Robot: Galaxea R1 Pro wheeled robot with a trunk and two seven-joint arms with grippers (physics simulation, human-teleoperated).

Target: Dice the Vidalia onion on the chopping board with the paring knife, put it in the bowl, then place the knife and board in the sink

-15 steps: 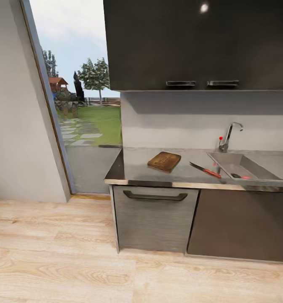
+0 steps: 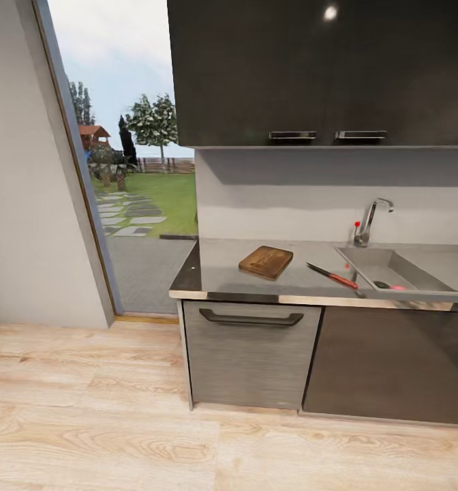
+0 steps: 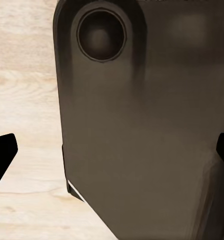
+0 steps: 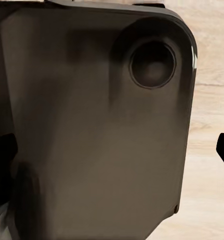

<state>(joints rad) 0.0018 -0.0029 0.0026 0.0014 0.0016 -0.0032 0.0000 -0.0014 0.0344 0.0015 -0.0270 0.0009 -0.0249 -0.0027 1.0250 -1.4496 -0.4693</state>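
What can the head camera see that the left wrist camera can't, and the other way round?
Head view: the countertop with the chopping board, the paring knife, the sink and faucet, dark cabinets, and a garden outside. Left wrist view: a big dark robot part up close, with the left gripper's black fingertips spread wide. Both show the pale wooden floor.

bare table [image 2: 219, 273] lies left of the chopping board [image 2: 266, 261], and a clear strip separates board from paring knife [image 2: 332, 275]. the knife lies just beside the sink [image 2: 420, 278] rim. dark wall cabinets [image 2: 311, 71] overhang, capping room above.
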